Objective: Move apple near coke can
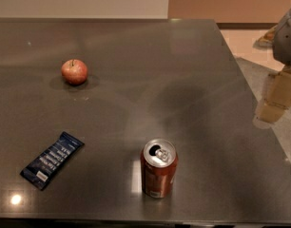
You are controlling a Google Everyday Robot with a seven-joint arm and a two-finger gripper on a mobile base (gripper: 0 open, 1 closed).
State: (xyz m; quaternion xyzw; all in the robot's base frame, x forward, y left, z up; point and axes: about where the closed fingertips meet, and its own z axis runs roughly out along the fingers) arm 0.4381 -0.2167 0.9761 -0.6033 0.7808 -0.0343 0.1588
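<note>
The apple (74,71), small, round and red with yellowish patches, sits on the dark grey table (183,80) at the far left. The coke can (159,168), red-orange with a silver top and pull tab, stands upright near the front edge, right of centre. My gripper (276,99) hangs at the right edge of the view, above the table's right side. It is far from both the apple and the can and holds nothing that I can see.
A flat dark-blue snack wrapper (51,160) lies at the front left, between the apple and the front edge. The table's right edge runs diagonally past the gripper, with light floor (245,44) beyond it. A wall stands behind the table.
</note>
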